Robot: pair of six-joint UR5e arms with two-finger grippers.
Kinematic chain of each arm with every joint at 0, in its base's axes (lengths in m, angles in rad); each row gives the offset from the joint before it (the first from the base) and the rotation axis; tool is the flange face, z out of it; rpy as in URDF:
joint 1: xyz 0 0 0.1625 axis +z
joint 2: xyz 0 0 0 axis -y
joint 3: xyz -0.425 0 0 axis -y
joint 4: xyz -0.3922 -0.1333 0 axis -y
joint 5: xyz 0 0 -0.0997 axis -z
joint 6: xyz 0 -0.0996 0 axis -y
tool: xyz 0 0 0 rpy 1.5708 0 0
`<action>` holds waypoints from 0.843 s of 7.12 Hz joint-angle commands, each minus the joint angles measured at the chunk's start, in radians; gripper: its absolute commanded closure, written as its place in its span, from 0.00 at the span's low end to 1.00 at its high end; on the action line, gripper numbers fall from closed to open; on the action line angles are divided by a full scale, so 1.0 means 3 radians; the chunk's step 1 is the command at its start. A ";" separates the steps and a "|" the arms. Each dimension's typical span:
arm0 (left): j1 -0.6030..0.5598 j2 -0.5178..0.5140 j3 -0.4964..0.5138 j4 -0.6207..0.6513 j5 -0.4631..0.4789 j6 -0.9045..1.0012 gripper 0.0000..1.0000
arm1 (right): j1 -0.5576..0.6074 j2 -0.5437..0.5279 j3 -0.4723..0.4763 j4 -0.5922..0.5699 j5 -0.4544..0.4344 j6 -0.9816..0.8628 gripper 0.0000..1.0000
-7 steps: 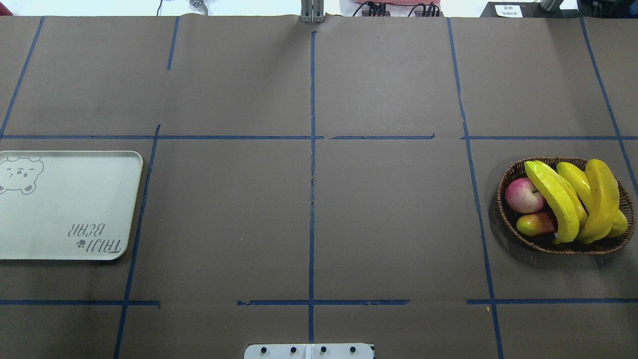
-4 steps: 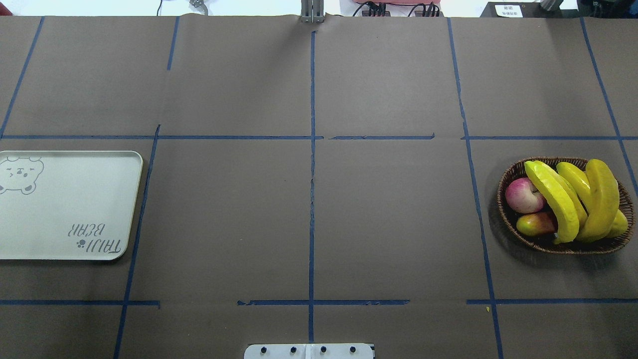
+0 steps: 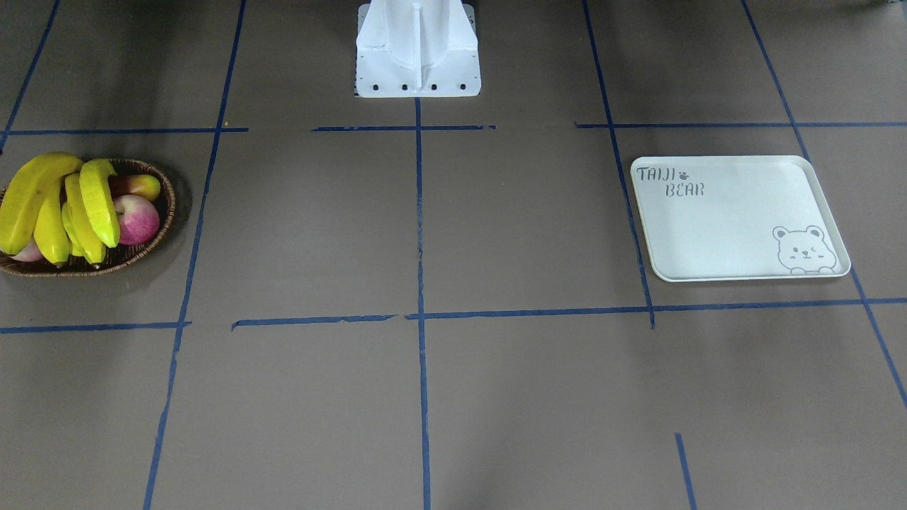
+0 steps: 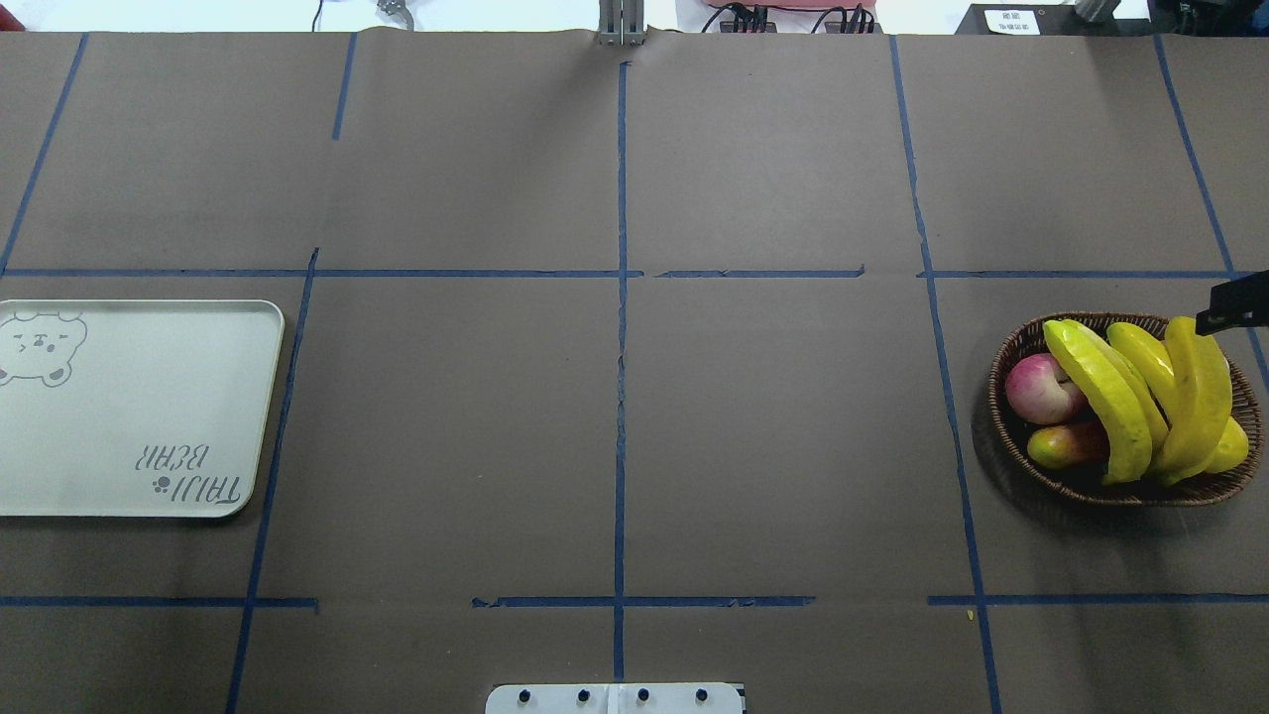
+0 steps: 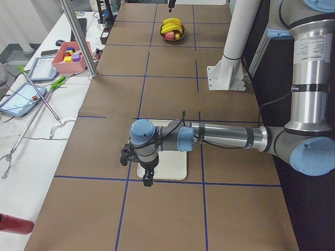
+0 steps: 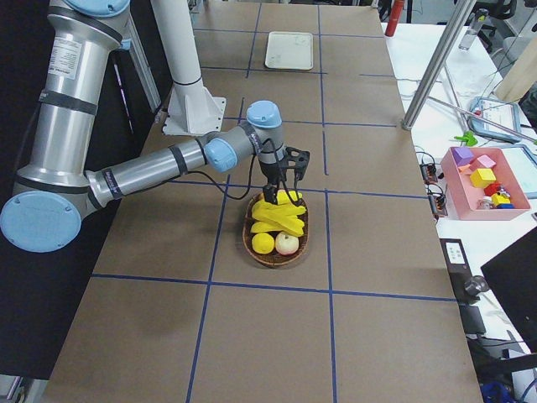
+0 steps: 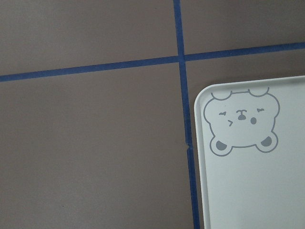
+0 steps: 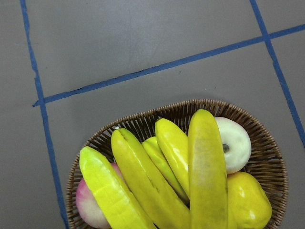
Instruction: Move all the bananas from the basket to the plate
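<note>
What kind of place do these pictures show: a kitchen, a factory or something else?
Most likely a robotics laboratory: a table gridded with blue tape, two robot arms, and a side desk with tablets and coloured blocks.

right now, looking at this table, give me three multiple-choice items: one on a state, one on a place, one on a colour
1. What state is the plate in?
A) bare
B) stacked with fruit
C) flipped upside down

2. Where do the bananas lie?
A) spread over the brown paper
B) in the basket
C) next to the bear drawing

3. What colour are the tape lines of the grid?
A) red
B) white
C) blue

Answers:
1 A: its white face shows only the lettering and the bear outline, with nothing on it.
2 B: all are piled inside the wicker rim, next to a pink apple.
3 C: every strip crossing the brown cover is blue.
</note>
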 commanded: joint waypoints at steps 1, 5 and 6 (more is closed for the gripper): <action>0.0005 0.0002 0.0004 -0.0007 0.0000 0.0000 0.00 | -0.0284 -0.0165 -0.0065 0.0198 -0.0267 0.0392 0.00; 0.0005 -0.0003 -0.0001 -0.0012 0.0000 0.0000 0.00 | -0.0520 -0.0175 -0.0576 0.0826 -0.0549 0.0486 0.06; 0.0005 -0.0003 -0.0001 -0.0007 0.0000 0.0000 0.00 | -0.0525 -0.0175 -0.0602 0.0878 -0.0544 0.0491 0.09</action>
